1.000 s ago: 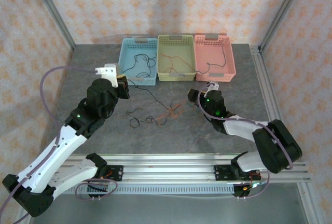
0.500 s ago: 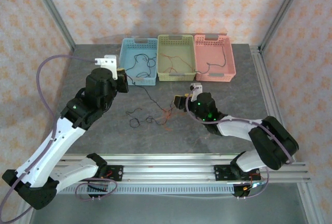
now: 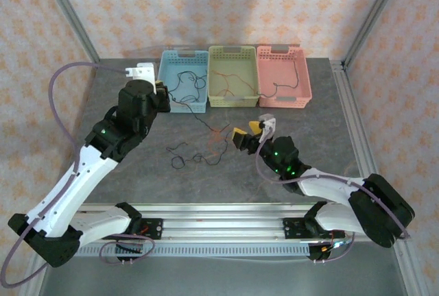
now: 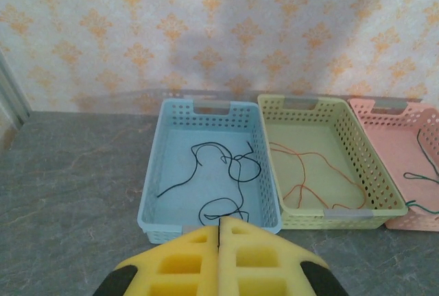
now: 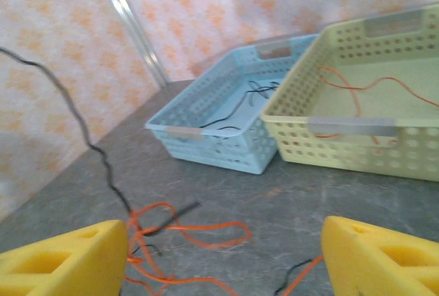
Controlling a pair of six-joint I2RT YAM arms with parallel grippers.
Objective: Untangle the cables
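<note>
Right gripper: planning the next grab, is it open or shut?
Open. The right gripper's yellow pads stand far apart, orange cable lying between them.

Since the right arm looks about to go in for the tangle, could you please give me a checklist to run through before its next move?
1. Left pincer shut: ok, its pads meet.
2. Black cable lifted: ok, it rises off the table towards the left arm. The wrist view hides the grip itself.
3. Right pincer open: ok, its pads stand wide apart.
4. Orange-red cable ahead of the right pincer: ok, its loops lie nearer the left pad.
5. Black and orange-red strands separated: not ok, they cross on the table.
6. Which strand lies on top at the crossing: cannot tell.
</note>
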